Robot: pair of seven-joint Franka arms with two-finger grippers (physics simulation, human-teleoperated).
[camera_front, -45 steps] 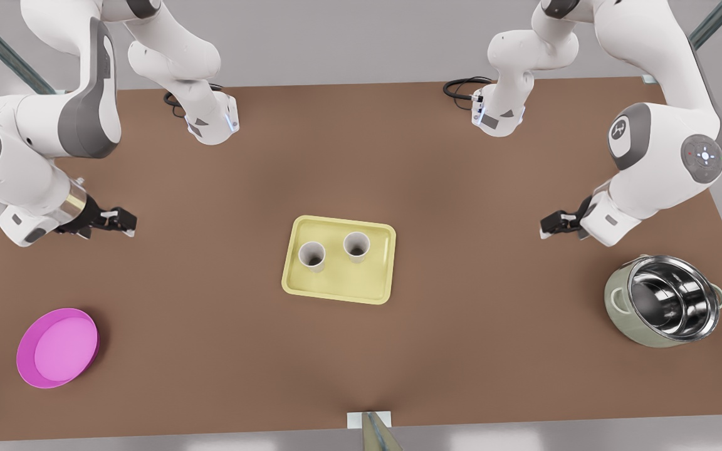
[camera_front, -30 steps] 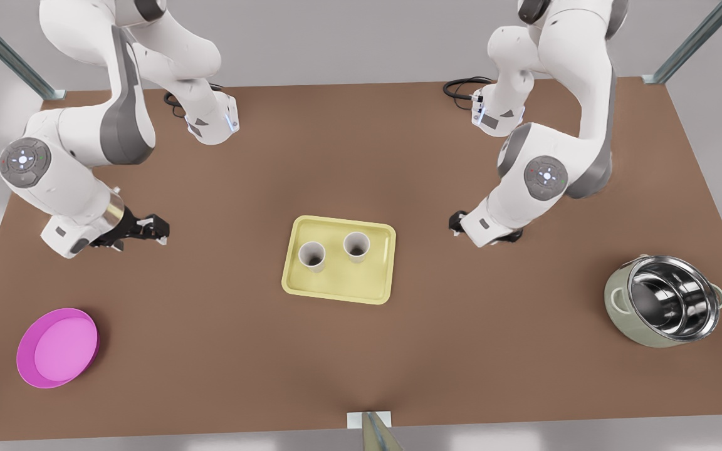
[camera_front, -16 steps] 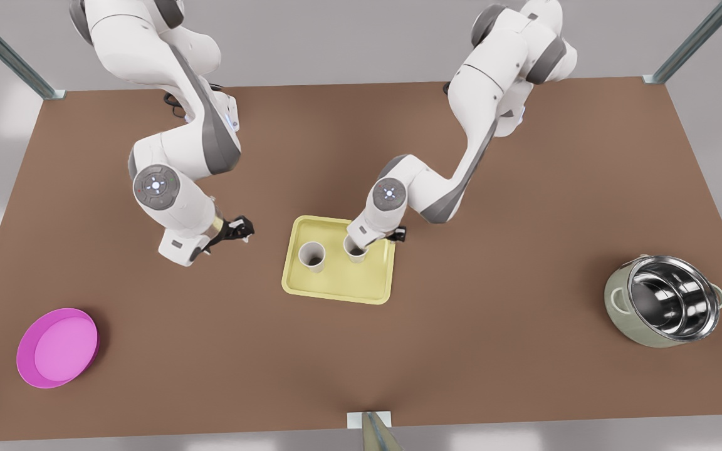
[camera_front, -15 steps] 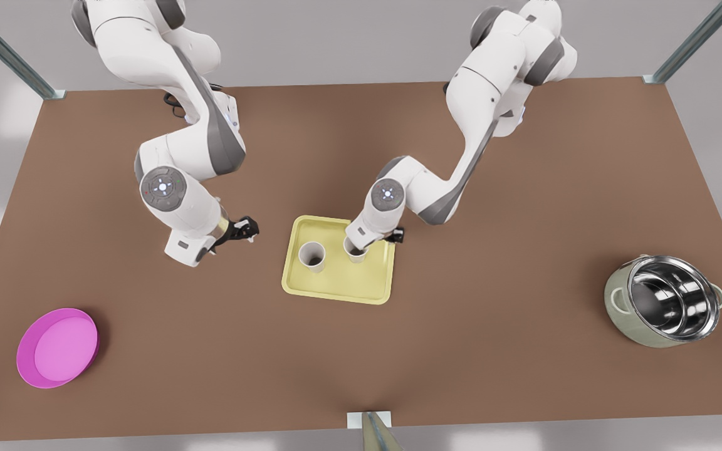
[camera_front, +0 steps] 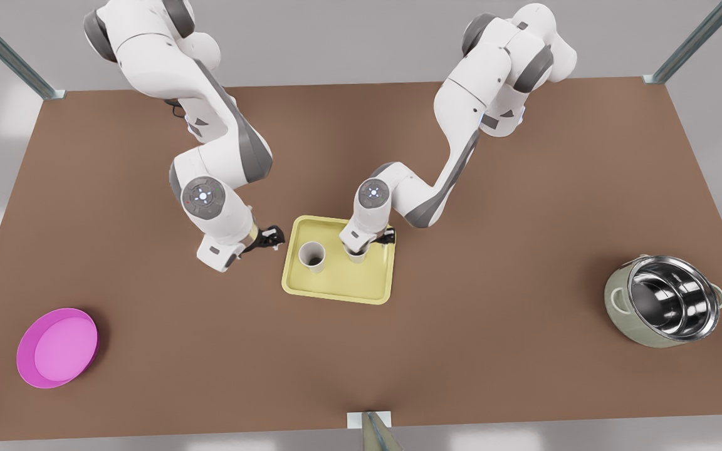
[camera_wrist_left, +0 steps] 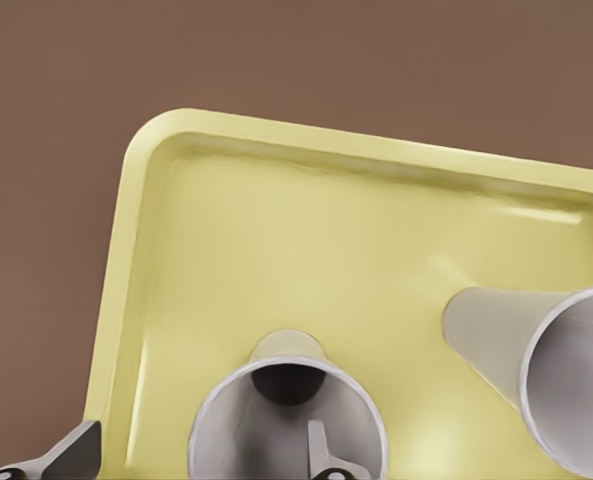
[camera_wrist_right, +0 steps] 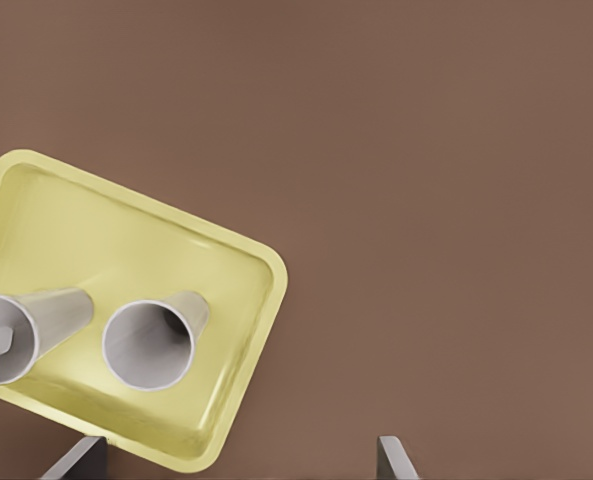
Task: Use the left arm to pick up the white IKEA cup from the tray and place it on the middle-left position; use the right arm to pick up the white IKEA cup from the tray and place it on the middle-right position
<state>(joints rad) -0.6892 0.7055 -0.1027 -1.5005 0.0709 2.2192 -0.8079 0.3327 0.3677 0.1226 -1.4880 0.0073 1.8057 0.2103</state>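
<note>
A pale yellow tray [camera_front: 336, 291] lies mid-table with two white cups standing in it. My left gripper [camera_front: 364, 245] is on the arm at the front view's right and hangs low over the cup [camera_front: 356, 255] on that side. In the left wrist view this gripper [camera_wrist_left: 201, 455] is open, one finger inside that cup [camera_wrist_left: 276, 420] and one outside its wall. The other cup [camera_front: 311, 255] stands free. My right gripper [camera_front: 271, 238] sits just off the tray's edge at the front view's left. It is open [camera_wrist_right: 234, 460] over bare table beside the tray [camera_wrist_right: 126, 230].
A magenta bowl [camera_front: 57, 347] sits near the front-left corner of the front view. A steel pot [camera_front: 665, 300] stands at its right. Brown table surface lies open on both sides of the tray. A metal post [camera_front: 370, 429] rises at the near edge.
Both arms swung in from the table's sides toward the tray. The left gripper came down over one cup. The right gripper reached the tray's edge.
</note>
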